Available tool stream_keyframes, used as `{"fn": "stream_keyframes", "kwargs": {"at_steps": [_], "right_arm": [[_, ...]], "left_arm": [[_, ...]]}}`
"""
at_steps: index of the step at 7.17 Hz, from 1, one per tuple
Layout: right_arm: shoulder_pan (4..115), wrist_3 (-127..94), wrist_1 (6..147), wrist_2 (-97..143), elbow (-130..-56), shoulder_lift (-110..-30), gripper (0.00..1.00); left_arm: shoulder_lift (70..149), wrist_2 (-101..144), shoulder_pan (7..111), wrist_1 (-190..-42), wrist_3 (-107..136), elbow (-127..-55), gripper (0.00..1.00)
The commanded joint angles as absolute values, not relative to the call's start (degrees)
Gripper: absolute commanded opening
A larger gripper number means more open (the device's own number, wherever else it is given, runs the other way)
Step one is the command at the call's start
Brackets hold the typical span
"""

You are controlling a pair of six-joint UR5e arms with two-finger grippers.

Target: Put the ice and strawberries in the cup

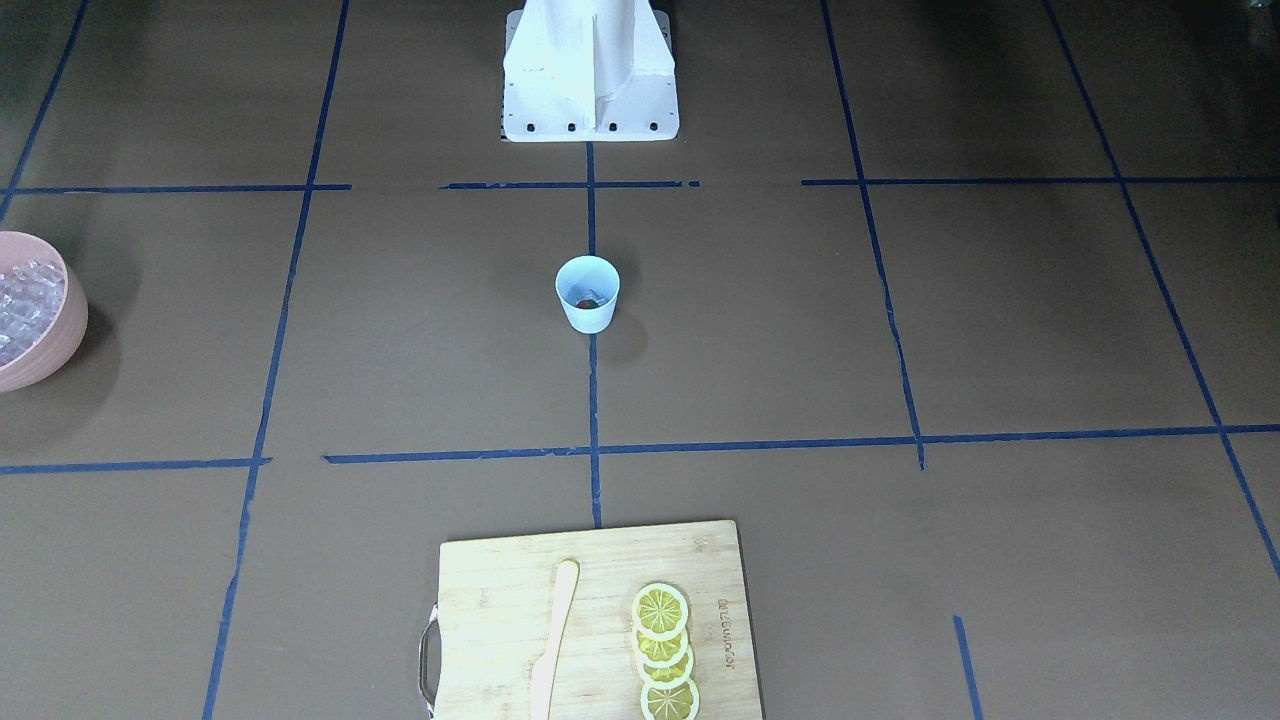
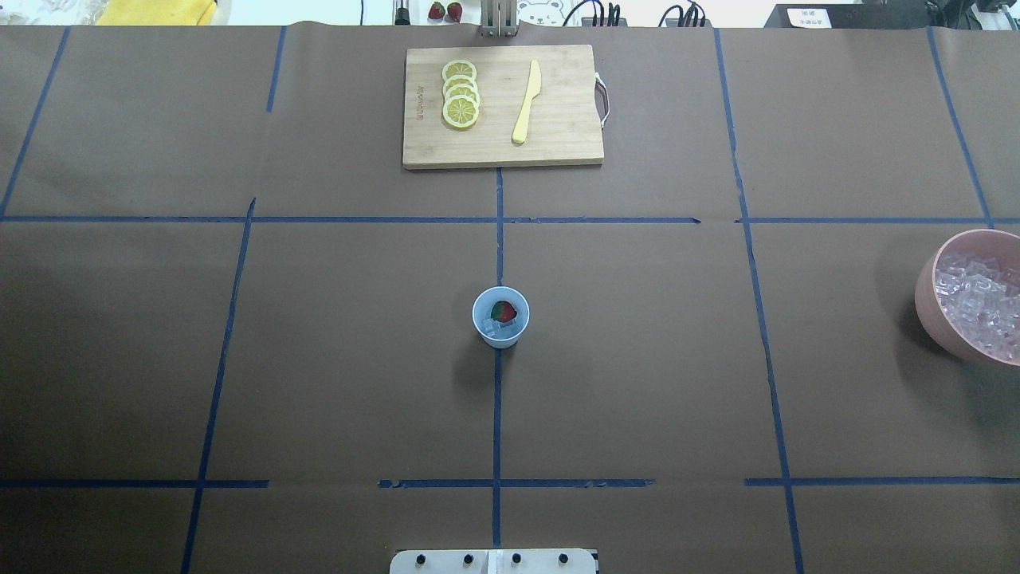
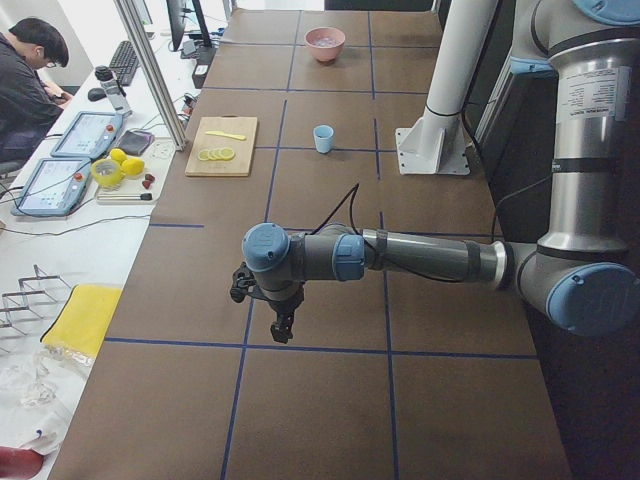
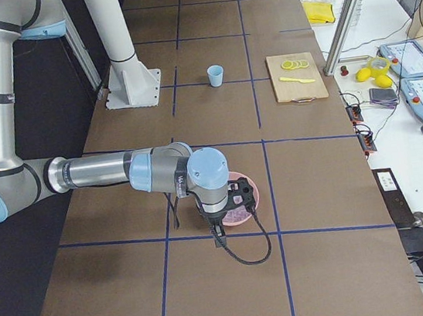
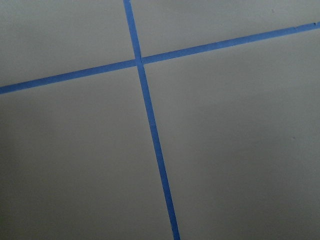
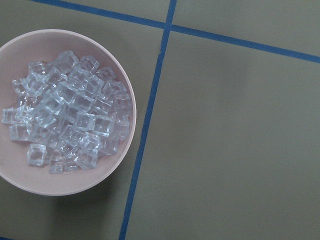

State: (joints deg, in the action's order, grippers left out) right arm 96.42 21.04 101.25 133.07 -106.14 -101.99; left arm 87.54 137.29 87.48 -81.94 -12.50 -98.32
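The light-blue cup (image 2: 500, 317) stands upright at the table's middle, also in the front view (image 1: 587, 295). A red strawberry (image 2: 504, 311) with a green top lies inside it, beside a clear ice cube (image 2: 492, 326). More ice (image 6: 70, 117) fills the pink bowl (image 2: 926, 299) at the right edge. My left gripper (image 3: 283, 325) hangs over bare table far to the left, seen only in the left side view; it is open. My right gripper (image 4: 218, 235) hangs by the pink bowl (image 4: 249, 192), seen only in the right side view; it is open.
A wooden cutting board (image 2: 558, 135) at the far middle carries several lemon slices (image 2: 460, 94) and a pale knife (image 2: 526, 102). Two more strawberries (image 2: 445, 10) lie beyond the table's far edge. The robot's base (image 1: 590, 70) stands at the near edge.
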Motion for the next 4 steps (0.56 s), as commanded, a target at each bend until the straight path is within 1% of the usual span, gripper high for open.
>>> {"fn": "stream_keyframes", "kwargs": {"at_steps": [1,4], "right_arm": [[96.4,20.9,101.3,133.2,-106.3,-102.0,1.00],[96.4,20.9,101.3,133.2,-106.2,-102.2,1.00]], "left_arm": [[87.8,137.2,87.5,-81.9,-12.6,-98.8,1.00],[87.2,137.1,87.5,-81.9,-12.9,-98.7,1.00]]}}
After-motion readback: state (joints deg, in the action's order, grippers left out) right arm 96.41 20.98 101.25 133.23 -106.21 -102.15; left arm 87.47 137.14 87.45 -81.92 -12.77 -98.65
